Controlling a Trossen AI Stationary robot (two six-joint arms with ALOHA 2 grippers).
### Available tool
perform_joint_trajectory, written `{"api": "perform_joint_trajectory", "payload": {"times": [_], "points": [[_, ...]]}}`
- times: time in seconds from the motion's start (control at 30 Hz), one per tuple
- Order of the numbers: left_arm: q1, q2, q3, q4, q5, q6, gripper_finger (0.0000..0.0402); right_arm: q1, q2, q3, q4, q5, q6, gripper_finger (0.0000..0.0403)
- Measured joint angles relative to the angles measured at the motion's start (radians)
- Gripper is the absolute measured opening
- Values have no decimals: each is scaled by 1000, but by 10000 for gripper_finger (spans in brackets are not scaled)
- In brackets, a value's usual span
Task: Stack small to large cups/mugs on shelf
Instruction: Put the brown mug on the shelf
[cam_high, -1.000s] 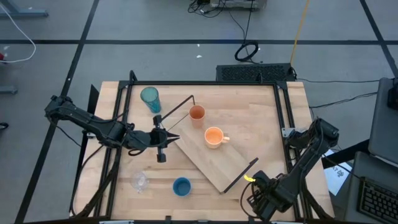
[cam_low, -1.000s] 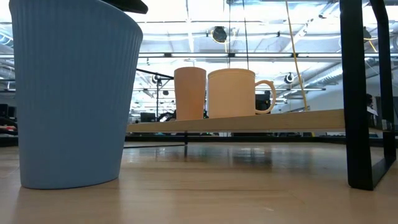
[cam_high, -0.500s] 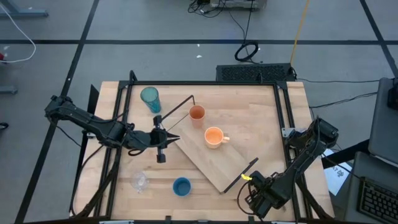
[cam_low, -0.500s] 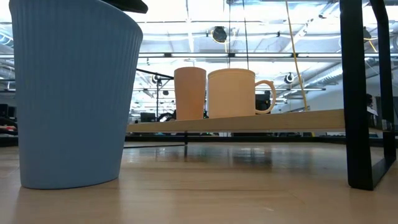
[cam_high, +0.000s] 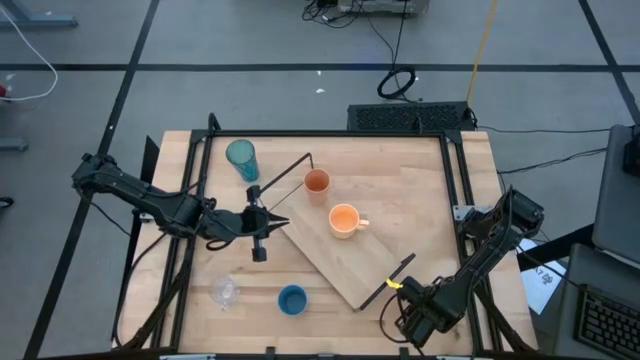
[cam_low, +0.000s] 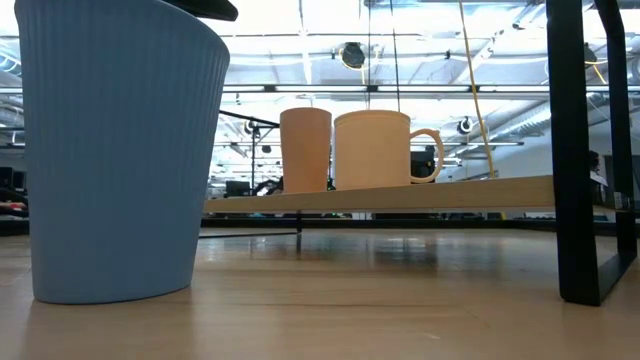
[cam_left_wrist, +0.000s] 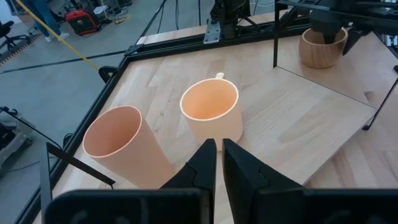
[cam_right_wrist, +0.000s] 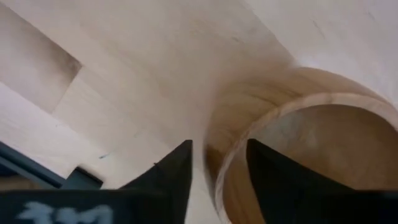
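Right pincer (cam_right_wrist: 217, 165) straddling tan mug (cam_right_wrist: 298, 149) rim, grip unclear, mug cropped, left pincer (cam_left_wrist: 219, 163) clenched empty

Two dark, near-black jointed arms seen from above, each built of slim tubular links joined by bulkier rounded housings. The left arm (cam_high: 150, 203) ends in a left gripper (cam_high: 282, 224) with two narrow black fingers tapering to a point; a small black block projects beside its wrist. The right arm (cam_high: 490, 250) carries looped black cabling along its lower links and a small yellow mark near the wrist, ahead of the right gripper (cam_high: 412, 322). In the wrist views, the left fingers (cam_left_wrist: 202, 163) appear as matt black angular wedges with bevelled faces; the right fingers (cam_right_wrist: 174, 171) are similarly black and blunt-edged.
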Motion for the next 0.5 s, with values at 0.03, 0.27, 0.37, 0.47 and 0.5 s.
{"api": "perform_joint_trajectory", "payload": {"times": [0.03, 0.27, 0.37, 0.47, 0.5], "points": [[0, 0, 0, 0, 0, 0, 31, 0, 0, 0, 1, 0, -3, 125], [0, 0, 0, 0, 0, 0, 31, 0, -7, 0, 15, 0, -38, 45], [0, 0, 0, 1, 0, 1, 31, 0, -7, 0, 19, 0, -42, 24], [0, 0, 0, 1, 0, 1, 31, 0, -7, 0, 23, 0, -45, 16], [0, 0, 0, 1, 0, 1, 31, 0, -7, 0, 23, 0, -45, 17]]}}
